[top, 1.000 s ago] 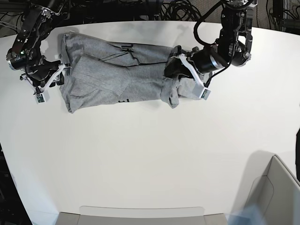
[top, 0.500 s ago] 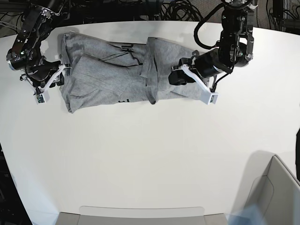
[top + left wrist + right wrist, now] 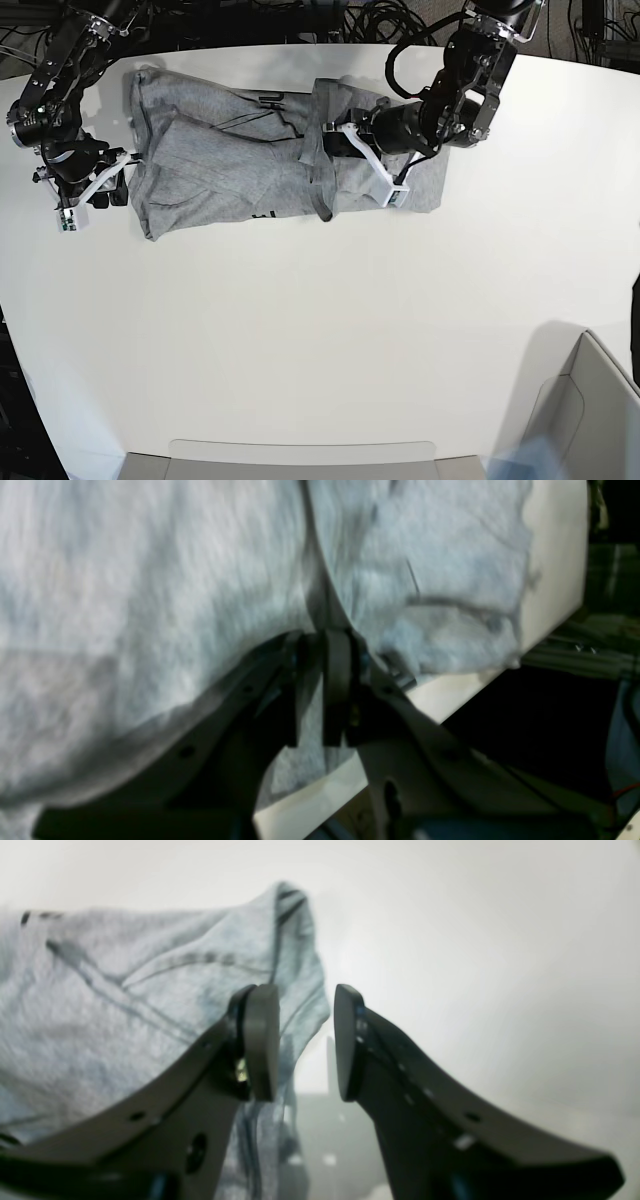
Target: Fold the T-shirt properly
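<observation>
Shifted inward, left pincer (image 3: 345,160) (narrowing) overlies T-shirt (image 3: 220,165).

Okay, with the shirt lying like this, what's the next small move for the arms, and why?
Probably the right claw should move away while the left claw stays nearly closed over the T-shirt, without gripping it. Its pads sit nearly together above the grey cloth mid-shirt, with none between them, while the right claw is open beside the shirt's edge on the white table, holding nothing.
</observation>
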{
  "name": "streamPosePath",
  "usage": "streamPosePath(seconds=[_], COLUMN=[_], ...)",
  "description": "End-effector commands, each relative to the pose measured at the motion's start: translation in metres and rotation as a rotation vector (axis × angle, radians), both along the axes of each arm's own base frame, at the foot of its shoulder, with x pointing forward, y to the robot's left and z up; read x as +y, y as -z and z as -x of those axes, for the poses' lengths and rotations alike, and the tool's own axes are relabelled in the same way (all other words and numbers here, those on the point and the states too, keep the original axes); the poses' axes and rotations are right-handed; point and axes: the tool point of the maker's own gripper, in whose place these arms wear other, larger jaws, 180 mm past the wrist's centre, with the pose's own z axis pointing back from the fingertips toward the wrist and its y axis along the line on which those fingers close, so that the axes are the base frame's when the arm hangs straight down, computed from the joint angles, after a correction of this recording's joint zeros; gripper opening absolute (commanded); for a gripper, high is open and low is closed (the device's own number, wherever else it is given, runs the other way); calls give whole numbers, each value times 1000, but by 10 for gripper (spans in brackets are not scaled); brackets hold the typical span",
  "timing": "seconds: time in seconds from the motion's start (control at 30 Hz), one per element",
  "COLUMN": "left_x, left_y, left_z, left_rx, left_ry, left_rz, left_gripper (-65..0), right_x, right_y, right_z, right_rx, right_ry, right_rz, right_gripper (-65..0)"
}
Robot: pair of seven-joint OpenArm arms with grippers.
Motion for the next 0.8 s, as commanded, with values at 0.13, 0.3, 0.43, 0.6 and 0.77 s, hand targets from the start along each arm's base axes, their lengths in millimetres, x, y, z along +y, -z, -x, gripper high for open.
streamPosePath(seconds=[0.13, 0.3, 0.43, 0.6, 0.77], left_x=[-11, -12, -12, -12, -12], left_y=[-11, -14, -18, -15, -15], left_z=[-1, 0, 1, 2, 2], left_rx=[-32, -40, -51, -44, -43], left_ry=[36, 41, 44, 47, 49], left_rz=[28, 36, 39, 34, 34], left_gripper=[-582, -582, -582, -582, -582], right_x=[-9, -25, -27, -34, -28], right_y=[-17, 0, 23, 48, 50], right_z=[-5, 2, 17, 33, 33], right_rx=[-82, -59, -24, 68, 64], right_ry=[22, 73, -21, 1, -1], right_rz=[-62, -157, -220, -323, -355], right_gripper=[-458, -456, -455, -455, -455])
